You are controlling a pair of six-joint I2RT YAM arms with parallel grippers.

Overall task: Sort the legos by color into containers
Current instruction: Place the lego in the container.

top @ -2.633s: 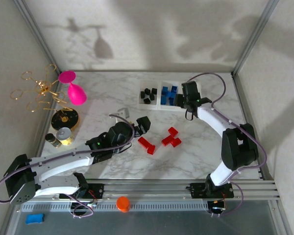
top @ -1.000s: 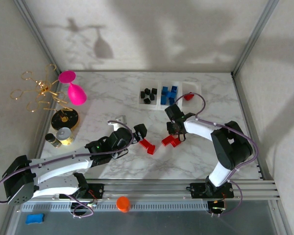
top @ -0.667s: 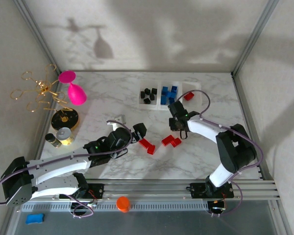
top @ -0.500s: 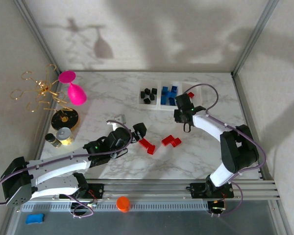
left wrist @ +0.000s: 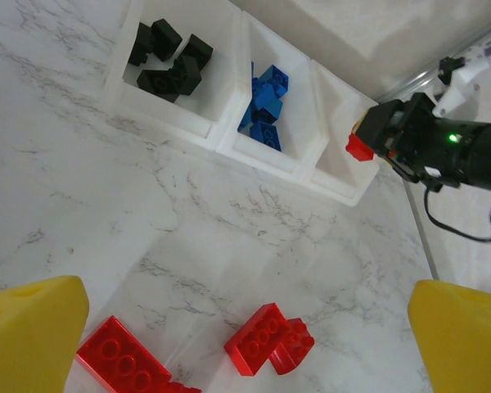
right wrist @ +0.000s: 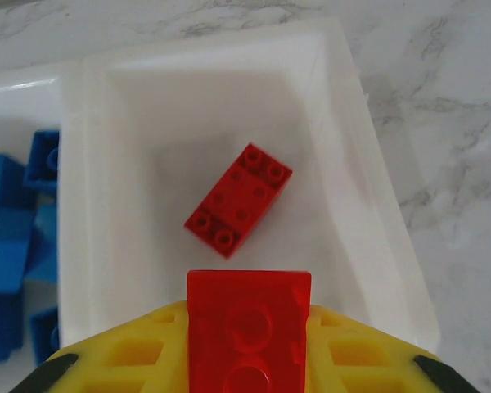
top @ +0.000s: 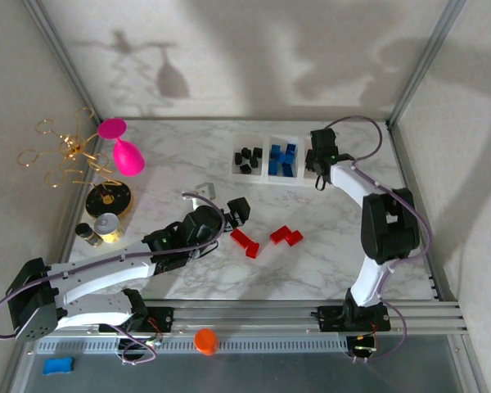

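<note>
1. Legos (top: 245, 242) on show, and here's the layout: black bricks (left wrist: 168, 59) in the left compartment of the white tray (left wrist: 159, 115), blue bricks (left wrist: 266, 102) in the middle one.
2. Right compartment: one red piece (right wrist: 239, 199) lies flat, studs up, turned diagonally.
3. The right gripper (top: 315, 162) hangs over that compartment, its yellow pads (right wrist: 131, 356) clamped tight on a red brick (right wrist: 249, 327).
4. Down on the marble (left wrist: 188, 213) lie the loose red bricks (left wrist: 127, 356): an oblong one, and near it what looks like two pressed together, though I can't be sure.
5. The left gripper (top: 239, 210) hovers near them, pads (left wrist: 33, 344) spread wide, nothing between.
</note>
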